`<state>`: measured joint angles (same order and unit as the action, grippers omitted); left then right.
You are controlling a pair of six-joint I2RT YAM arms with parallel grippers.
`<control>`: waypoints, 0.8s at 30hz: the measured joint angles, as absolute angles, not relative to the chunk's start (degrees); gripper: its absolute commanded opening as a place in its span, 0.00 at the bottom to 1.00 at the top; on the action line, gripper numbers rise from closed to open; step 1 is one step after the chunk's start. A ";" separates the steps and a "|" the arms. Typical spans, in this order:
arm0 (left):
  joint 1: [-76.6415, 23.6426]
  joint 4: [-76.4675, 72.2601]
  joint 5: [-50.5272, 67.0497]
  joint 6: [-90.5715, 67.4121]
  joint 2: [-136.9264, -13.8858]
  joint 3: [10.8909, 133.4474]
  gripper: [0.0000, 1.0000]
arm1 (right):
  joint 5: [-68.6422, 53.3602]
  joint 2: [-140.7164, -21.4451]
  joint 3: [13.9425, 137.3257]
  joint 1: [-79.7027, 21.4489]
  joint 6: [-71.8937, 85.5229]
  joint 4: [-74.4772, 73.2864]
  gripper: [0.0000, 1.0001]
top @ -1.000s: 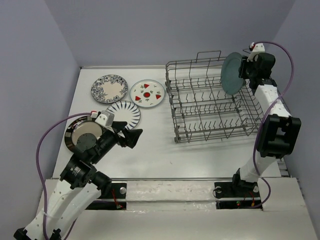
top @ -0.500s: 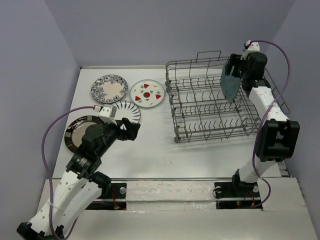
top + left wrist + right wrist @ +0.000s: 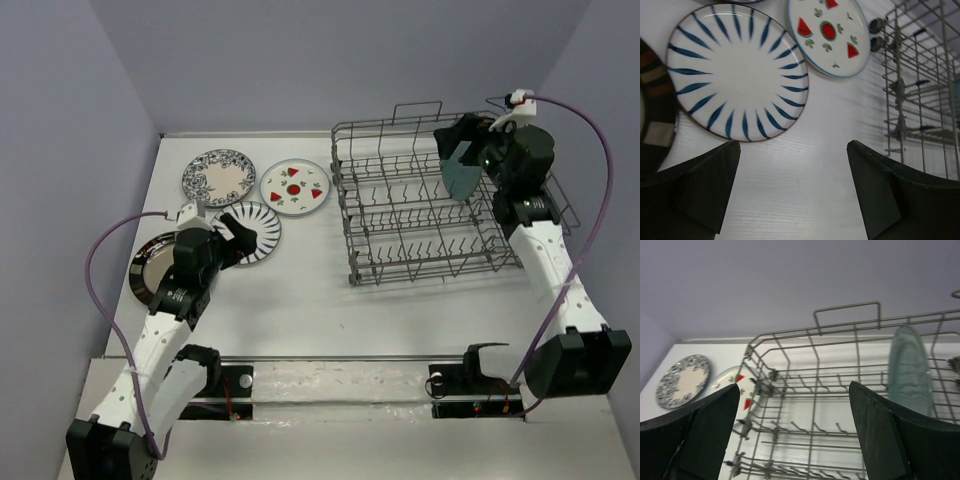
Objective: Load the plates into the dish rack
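Observation:
The teal-grey plate (image 3: pixel 463 178) stands on edge between the tines at the far right of the dish rack (image 3: pixel 400 215). My right gripper (image 3: pixel 458 140) hovers open just above it, holding nothing. In the right wrist view the plate (image 3: pixel 910 371) rises beyond the right finger, apart from the gripper (image 3: pixel 794 386). My left gripper (image 3: pixel 238 228) is open and empty over the near edge of the striped plate (image 3: pixel 262 226). The left wrist view shows the gripper (image 3: pixel 792 143) above bare table just short of that plate (image 3: pixel 737 75). The fruit plate (image 3: pixel 295 186), the floral plate (image 3: pixel 218 177) and the dark plate (image 3: pixel 148 270) lie flat at the left.
The rack's left wall (image 3: pixel 900 85) is close on the right of the left gripper. A raised wire handle (image 3: pixel 846 310) stands on the rack's far rim. Purple-grey walls close the table on three sides.
My right gripper has opened, let go of the teal-grey plate in the rack and drawn back a little. The left arm has swung from over the bare table towards the striped plate.

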<state>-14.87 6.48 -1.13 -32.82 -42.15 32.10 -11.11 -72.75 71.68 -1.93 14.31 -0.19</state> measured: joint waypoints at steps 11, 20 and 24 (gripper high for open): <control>3.36 7.46 -5.82 -39.38 -38.81 27.66 0.99 | -19.27 -71.09 58.87 -21.43 22.87 10.33 0.87; 3.73 3.70 0.30 -44.51 -42.52 21.17 0.93 | -20.58 -82.46 60.73 -38.22 20.75 10.66 0.76; -3.51 1.98 -1.48 -45.60 -45.39 21.10 0.93 | -19.92 -85.69 62.89 -39.44 20.32 10.35 0.67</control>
